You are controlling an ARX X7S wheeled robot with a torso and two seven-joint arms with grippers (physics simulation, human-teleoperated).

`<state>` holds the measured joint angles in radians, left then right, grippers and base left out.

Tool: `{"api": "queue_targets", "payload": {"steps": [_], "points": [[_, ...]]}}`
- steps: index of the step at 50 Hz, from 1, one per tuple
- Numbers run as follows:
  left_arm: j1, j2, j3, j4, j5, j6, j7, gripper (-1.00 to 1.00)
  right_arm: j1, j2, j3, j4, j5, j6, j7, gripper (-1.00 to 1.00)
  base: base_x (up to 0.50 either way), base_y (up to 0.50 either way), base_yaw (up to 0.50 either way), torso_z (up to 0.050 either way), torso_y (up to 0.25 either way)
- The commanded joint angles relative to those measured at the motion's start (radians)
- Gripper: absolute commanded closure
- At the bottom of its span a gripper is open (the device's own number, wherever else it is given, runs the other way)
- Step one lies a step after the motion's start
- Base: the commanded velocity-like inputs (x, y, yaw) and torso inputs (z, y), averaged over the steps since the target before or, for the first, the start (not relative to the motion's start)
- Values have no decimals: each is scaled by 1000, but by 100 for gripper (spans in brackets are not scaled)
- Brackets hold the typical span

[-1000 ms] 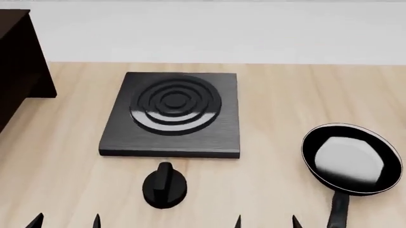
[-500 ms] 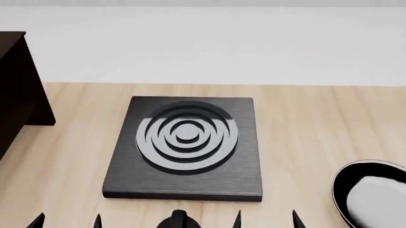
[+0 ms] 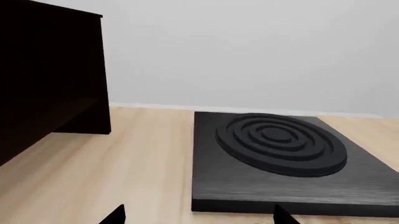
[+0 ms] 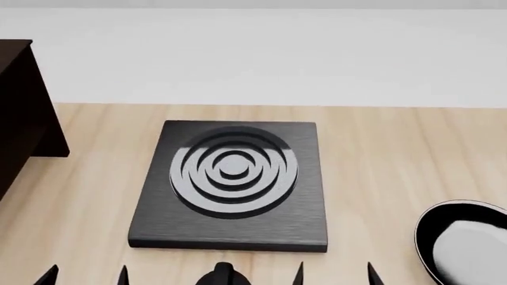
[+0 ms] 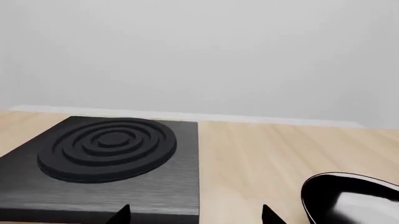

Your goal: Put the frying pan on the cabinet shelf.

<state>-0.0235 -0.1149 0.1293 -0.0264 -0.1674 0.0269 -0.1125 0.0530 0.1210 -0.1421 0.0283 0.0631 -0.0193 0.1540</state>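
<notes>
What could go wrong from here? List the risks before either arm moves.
1. The pan is half out of the head view and its handle is hidden, so a grasp now would likely be poorly aimed.
2. The burner plate lies between pan and cabinet; a low carry could clip it.
3. Only the tips of the left gripper and right gripper show, limiting feedback.

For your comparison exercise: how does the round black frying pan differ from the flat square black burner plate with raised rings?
The frying pan is round with a pale grey-white inside; the burner plate is square and dark, with concentric rings. In the head view the plate shows whole, the pan is cut by the frame edge. Both are black and rest on the wooden table.
</notes>
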Motion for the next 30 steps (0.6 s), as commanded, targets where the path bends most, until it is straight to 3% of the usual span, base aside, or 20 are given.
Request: {"api": "queue_targets", "payload": {"steps": [1,6,11,22,26,30], "points": [[22,83,-94,45,99,-48,98,-100,-12,-78,94,-23,-98,21,-97,-100,0,3,-8,0,0],[29,70,-82,150,68,-127,84,-100,-11,-60,95,-126,-112,96,-74,-100,0,3,-9,0,0],[27,59,-86,353,11,-287,50,-100,-12,-45,103,-336,-112,273,-68,-100,0,3,-9,0,0],[-80,-2,-105,703,-116,-728,1,-100,97,-10,92,-709,-115,714,-114,-100,0,3,-10,0,0],[-181,-6,-214,872,-246,-993,-43,-100,142,-2,110,-804,-105,849,-123,-100,0,2,-10,0,0],[-220,-6,-244,904,-316,-1150,-63,-100,175,25,95,-883,-114,1006,-137,-100,0,3,-10,0,0]]}}
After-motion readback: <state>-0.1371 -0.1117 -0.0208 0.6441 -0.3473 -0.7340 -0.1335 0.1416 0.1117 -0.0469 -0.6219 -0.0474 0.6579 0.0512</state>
